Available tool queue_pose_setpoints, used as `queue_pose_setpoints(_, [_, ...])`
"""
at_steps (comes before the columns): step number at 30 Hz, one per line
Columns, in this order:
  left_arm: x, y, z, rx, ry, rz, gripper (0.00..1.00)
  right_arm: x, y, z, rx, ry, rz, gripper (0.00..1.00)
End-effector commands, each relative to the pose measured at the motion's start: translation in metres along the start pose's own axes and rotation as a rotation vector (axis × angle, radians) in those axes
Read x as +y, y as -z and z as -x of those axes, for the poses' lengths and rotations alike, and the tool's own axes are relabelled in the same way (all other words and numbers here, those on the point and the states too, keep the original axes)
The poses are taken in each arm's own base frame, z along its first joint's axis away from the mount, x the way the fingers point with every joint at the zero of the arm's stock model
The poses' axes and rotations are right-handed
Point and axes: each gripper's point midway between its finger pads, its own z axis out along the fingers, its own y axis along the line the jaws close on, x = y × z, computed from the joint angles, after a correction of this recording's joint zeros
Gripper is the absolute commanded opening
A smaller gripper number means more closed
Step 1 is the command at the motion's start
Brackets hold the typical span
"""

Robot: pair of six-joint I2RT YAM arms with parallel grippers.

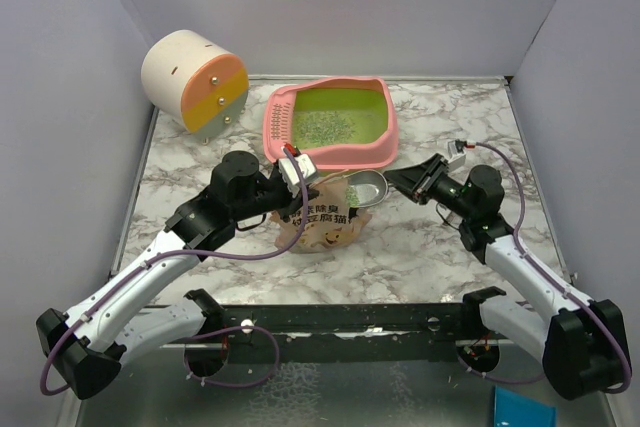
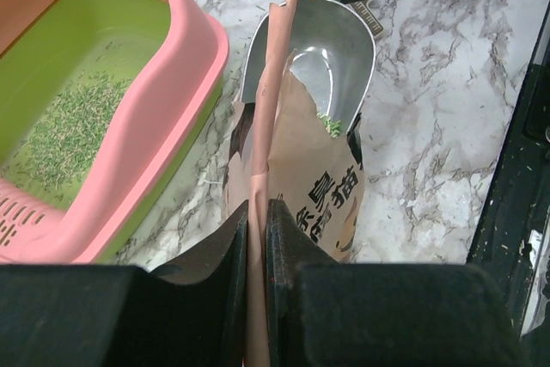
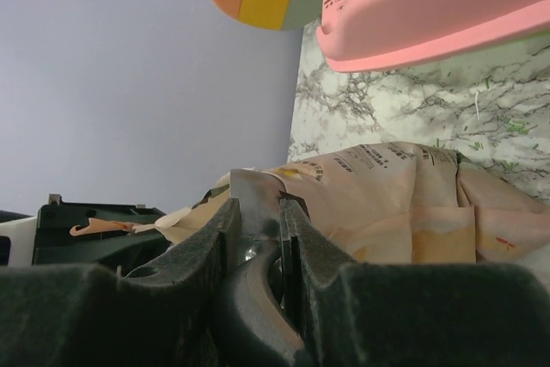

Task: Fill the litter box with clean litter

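The pink litter box [image 1: 385, 143] with its lime-green basin stands at the back centre, with a thin layer of clean litter [image 1: 325, 125] inside. In the left wrist view its rim [image 2: 176, 92] and the litter [image 2: 69, 135] show at the left. My left gripper [image 1: 298, 173] is shut on the top edge of the beige pouch [image 1: 322, 231], as the left wrist view shows [image 2: 258, 238]. My right gripper [image 1: 402, 180] is shut on the handle of the grey scoop [image 1: 368, 188]. The scoop bowl [image 2: 335, 49] sits at the pouch mouth, with a few granules [image 2: 332, 126] there.
A cream-and-orange cylinder [image 1: 195, 79] lies at the back left, against the wall. Grey walls close in the marble table on three sides. A black rail [image 1: 400, 317] runs along the near edge. Stray granules lie on the marble near the pouch.
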Motion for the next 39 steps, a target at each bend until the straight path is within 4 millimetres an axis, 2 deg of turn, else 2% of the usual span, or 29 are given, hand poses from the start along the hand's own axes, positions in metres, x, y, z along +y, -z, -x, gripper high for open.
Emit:
queue_pose_setpoints(1, [0.008, 0.011, 0.039, -0.117, -0.016, 0.045, 0.13, 0.011, 0.009, 0.003, -0.006, -0.050, 0.079, 0.01])
queue_pose_setpoints(10, [0.008, 0.011, 0.042, -0.126, -0.015, 0.046, 0.13, 0.006, 0.015, 0.004, -0.018, -0.132, 0.101, 0.01])
queue_pose_setpoints(23, [0.007, 0.008, 0.041, -0.121, -0.006, 0.035, 0.12, -0.016, 0.008, 0.000, -0.011, -0.181, 0.113, 0.01])
queue_pose_setpoints(26, [0.007, 0.008, 0.042, -0.121, -0.007, 0.034, 0.12, -0.014, 0.007, 0.001, -0.008, -0.167, 0.138, 0.01])
queue_pose_setpoints(30, [0.007, 0.009, 0.043, -0.121, -0.008, 0.034, 0.07, -0.003, 0.006, 0.014, -0.056, -0.095, 0.103, 0.01])
queue_pose_setpoints(32, [0.007, 0.009, 0.043, -0.123, -0.007, 0.034, 0.00, 0.002, 0.007, 0.022, -0.072, -0.079, 0.078, 0.01])
queue_pose_setpoints(39, [0.007, 0.007, 0.040, -0.113, -0.005, 0.032, 0.00, 0.015, 0.005, 0.045, -0.128, -0.048, 0.044, 0.01])
